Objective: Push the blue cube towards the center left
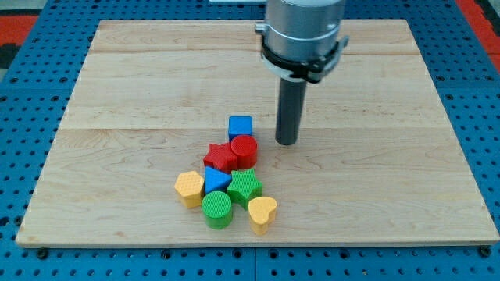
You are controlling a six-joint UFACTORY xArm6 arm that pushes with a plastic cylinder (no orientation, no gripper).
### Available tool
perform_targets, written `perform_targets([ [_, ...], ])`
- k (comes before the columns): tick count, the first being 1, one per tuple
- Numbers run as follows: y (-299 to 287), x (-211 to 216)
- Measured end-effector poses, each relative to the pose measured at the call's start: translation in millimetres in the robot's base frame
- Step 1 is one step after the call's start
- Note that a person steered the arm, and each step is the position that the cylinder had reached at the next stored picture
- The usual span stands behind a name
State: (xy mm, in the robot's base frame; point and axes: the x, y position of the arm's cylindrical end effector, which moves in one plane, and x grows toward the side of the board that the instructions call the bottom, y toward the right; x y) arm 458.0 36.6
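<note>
The blue cube (241, 126) sits near the middle of the wooden board (125, 86), at the top of a cluster of blocks. My tip (287, 142) is on the board just to the view's right of the blue cube, a small gap apart. Right below the cube is a red cylinder (244, 151) touching a red star (220, 158). The rod hangs from the arm's grey body (303, 35) at the view's top.
Below the red blocks lie a blue triangle (216, 181), a yellow hexagon-like block (190, 188), a green star-shaped block (244, 188), a green cylinder (216, 209) and a yellow heart (262, 212). A blue pegboard (31, 117) surrounds the board.
</note>
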Motion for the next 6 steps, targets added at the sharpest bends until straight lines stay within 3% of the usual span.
perform_targets([
  [1,-23.4,-13.2],
  [4,-19.1,13.0],
  [6,-116.3,-4.4],
])
